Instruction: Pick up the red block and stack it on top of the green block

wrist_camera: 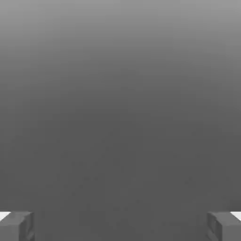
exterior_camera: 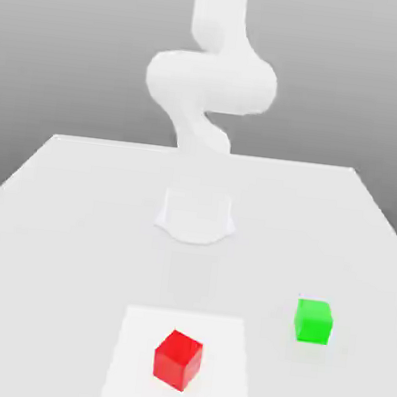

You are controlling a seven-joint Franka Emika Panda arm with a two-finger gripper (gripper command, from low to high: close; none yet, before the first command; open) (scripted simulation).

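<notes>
Fingers (wrist_camera: 16, 226) of the gripper (wrist_camera: 120, 227) stood wide apart in the hand view, one dull grey squared tip at each lower corner of that picture, with nothing between them but an even grey backdrop. No block lay near those tips or between them there, so how far the red block sat from the gripper could not be told.

In the exterior view the red block (exterior_camera: 177, 359) rested on the table (exterior_camera: 60, 221), close to the near edge and a little toward the exterior view's left of the green block (exterior_camera: 313, 321). It sat turned so that one corner faced the camera, on a slightly paler square patch (exterior_camera: 131, 359) of the tabletop. The green block stood well apart from it, toward the exterior view's right and a bit farther back, squarer to the camera and off the pale patch. Both blocks were plain cubes with sharp edges and smooth, faintly glossy faces.

Behind them the arm (exterior_camera: 212, 73) rose from a round white base (exterior_camera: 196, 219) near the middle of the table. Its links were smooth, rounded and white, curving up and out past the top of the picture. The tabletop was flat, matte and very light grey.
</notes>
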